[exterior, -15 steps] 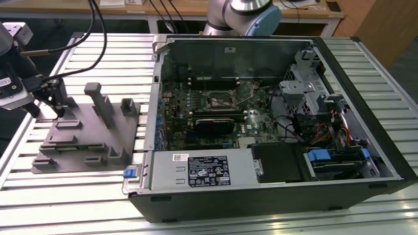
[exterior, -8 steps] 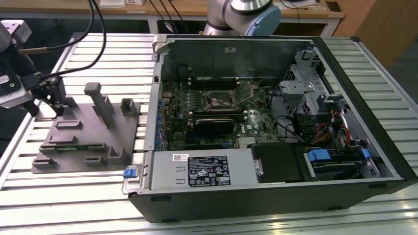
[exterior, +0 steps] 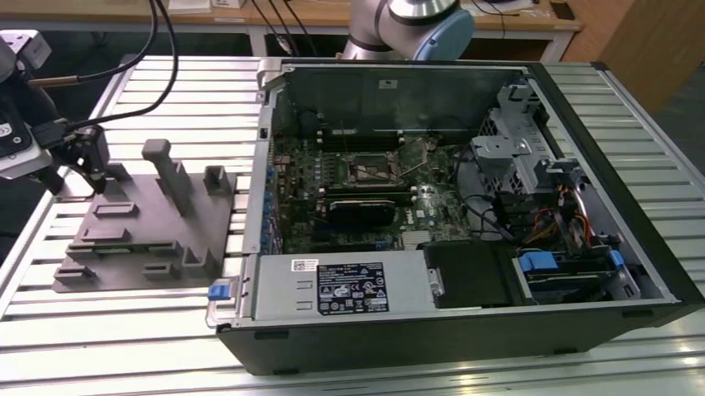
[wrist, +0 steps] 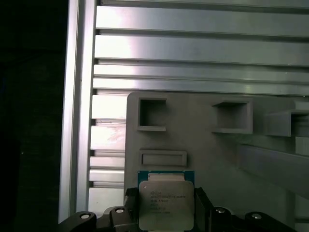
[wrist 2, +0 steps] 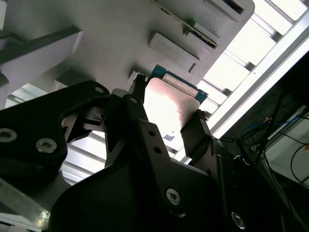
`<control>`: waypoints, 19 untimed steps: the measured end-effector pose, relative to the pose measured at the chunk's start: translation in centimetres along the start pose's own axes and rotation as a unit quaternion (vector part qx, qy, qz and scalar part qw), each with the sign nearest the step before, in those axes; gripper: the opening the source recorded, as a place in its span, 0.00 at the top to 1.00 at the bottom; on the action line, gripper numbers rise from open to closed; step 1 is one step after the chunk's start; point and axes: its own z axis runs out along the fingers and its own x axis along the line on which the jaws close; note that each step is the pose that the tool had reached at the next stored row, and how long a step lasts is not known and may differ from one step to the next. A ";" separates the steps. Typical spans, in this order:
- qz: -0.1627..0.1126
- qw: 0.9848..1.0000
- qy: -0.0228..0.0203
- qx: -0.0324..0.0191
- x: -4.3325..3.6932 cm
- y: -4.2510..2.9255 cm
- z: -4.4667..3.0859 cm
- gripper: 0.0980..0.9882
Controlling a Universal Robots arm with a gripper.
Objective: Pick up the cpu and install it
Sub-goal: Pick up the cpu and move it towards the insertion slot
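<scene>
The black gripper (exterior: 91, 167) hangs over the flat grey plastic fixture (exterior: 132, 235). Its fingers (wrist 2: 193, 133) are clamped on opposite edges of the small square silver-topped cpu (wrist: 166, 203), over the fixture, near one edge.

The gripper (exterior: 82, 180) hangs just above the grey fixture (exterior: 132, 239).
</scene>
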 end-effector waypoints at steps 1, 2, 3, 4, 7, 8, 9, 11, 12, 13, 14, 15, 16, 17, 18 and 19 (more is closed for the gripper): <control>0.000 1.000 0.000 0.000 0.00 0.00 -0.06 0.50; 0.000 1.000 0.000 0.000 0.00 0.00 -0.14 0.50; 0.000 1.000 0.000 0.000 0.00 0.01 -0.21 0.50; 0.000 1.000 0.000 0.000 -0.01 0.01 -0.28 0.50; 0.000 1.000 0.000 0.000 -0.01 0.02 -0.51 0.50; 0.000 1.000 0.000 0.000 -0.01 0.02 -0.61 0.50; 0.000 1.000 0.000 0.000 -0.01 0.02 -0.70 0.50; 0.000 1.000 0.000 0.000 -0.02 0.03 -0.90 0.50; 0.000 1.000 0.000 0.000 -0.02 0.04 -1.01 0.50; 0.000 1.000 0.000 0.000 -0.02 0.04 -1.13 0.50; 0.000 1.000 0.000 0.000 -0.02 0.05 -1.26 0.50; 0.000 1.000 0.000 0.000 -0.03 0.05 -1.41 0.50; 0.000 1.000 0.000 0.000 -0.03 0.06 -1.56 0.50; 0.000 1.000 0.000 0.000 -0.03 0.07 -1.72 0.50; 0.000 1.000 0.000 0.000 -0.03 0.07 -1.88 0.50; 0.000 1.000 0.000 0.000 -0.04 0.08 -2.04 0.50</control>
